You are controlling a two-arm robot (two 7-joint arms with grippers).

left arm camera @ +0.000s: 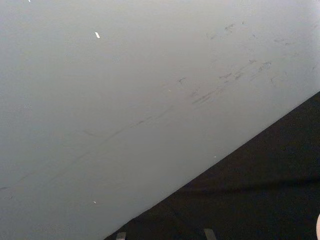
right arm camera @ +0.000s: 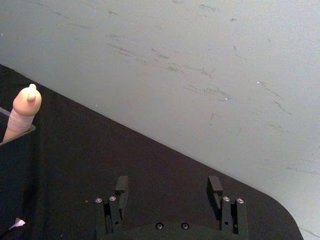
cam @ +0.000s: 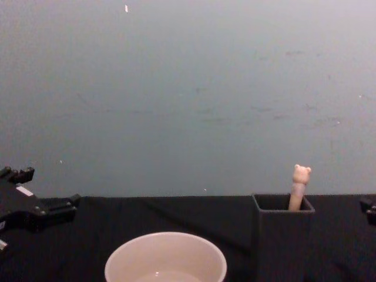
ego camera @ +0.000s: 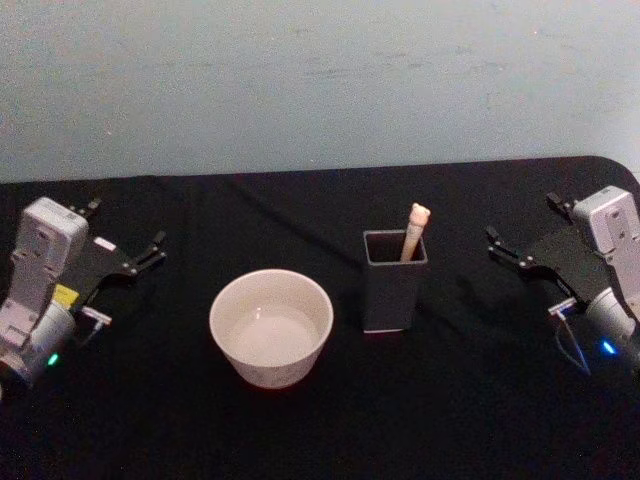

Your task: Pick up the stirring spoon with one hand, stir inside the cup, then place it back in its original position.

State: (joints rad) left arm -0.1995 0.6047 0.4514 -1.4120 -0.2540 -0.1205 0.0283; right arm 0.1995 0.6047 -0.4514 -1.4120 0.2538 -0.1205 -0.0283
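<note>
The stirring spoon [ego camera: 414,232] stands in the dark grey square holder [ego camera: 394,285] at centre right of the table. Only its beige bear-head handle [cam: 300,183] pokes above the rim, and its bowl is hidden inside. The wide cream cup [ego camera: 271,327] sits left of the holder, a short gap apart. At the table's left side my left gripper [ego camera: 127,225] rests open, holding nothing. My right gripper [ego camera: 522,218] is open at the right side, well clear of the holder. The right wrist view shows its fingers [right arm camera: 215,186] apart, with the spoon handle [right arm camera: 25,107] farther off.
A black cloth [ego camera: 470,400] covers the table, which ends at a pale grey-blue wall [ego camera: 320,80] behind. The table's rounded far right corner [right arm camera: 280,220] lies near the right gripper. Bare cloth lies in front of the cup and holder.
</note>
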